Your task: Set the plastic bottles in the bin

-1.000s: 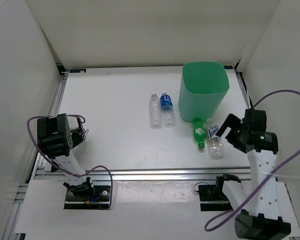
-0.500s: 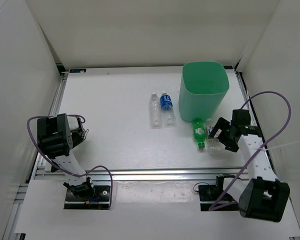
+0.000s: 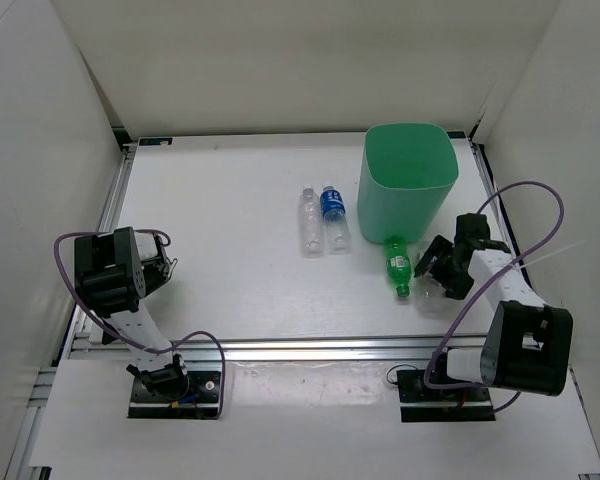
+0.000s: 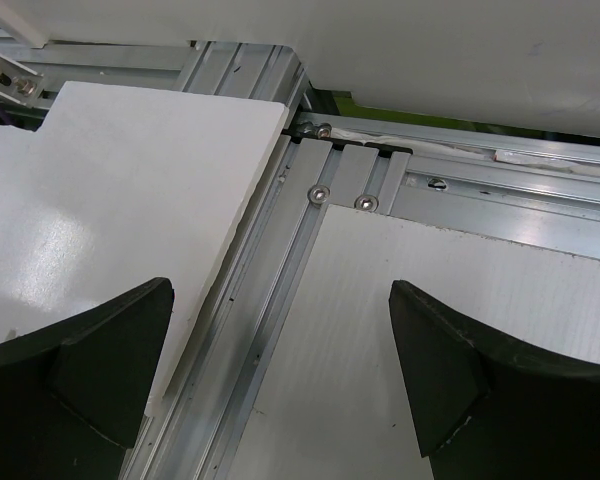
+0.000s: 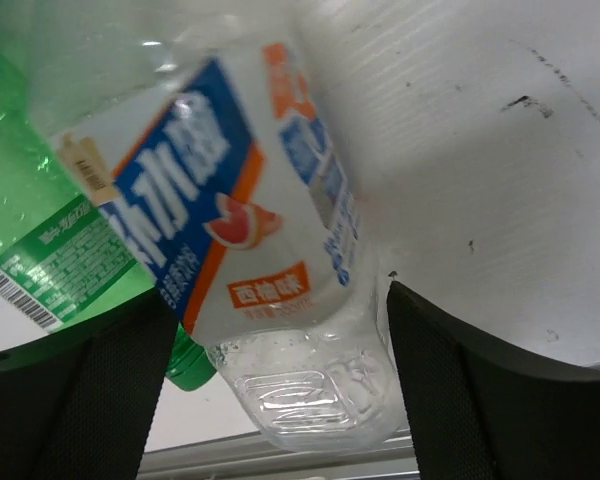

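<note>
Right wrist view, and the blue-red label bottle [image 5: 250,230] is seen lying on the bench [image 5: 480,120] squarely between the right fingers [image 5: 470,400], which are spread wide to either side of it. A sliver of bench is made out beside the right-hand finger, so no squeeze is confirmed. The bottle's long axis is run slantwise through the gap, base at the bottom of the view, neck end lost up and to the left. The green bottle [image 5: 30,200] is tucked close against its left side, just by the left-hand finger, and that is judged the catch: both could be caught by a closing finger. From the top external view the pair is placed just in front of the bin [image 3: 408,200], by its near wall, with the right arm reached over them. The plain clear bottle [image 3: 309,225] and the blue label bottle [image 3: 334,220] are laid side by side further left, mid-bench. The left fingers [image 4: 90,370] are held fully apart on nothing, over the bench's left edge, well apart from every bottle, so the right arm is judged far the nearer. No bottle is seen inside the bin
</note>
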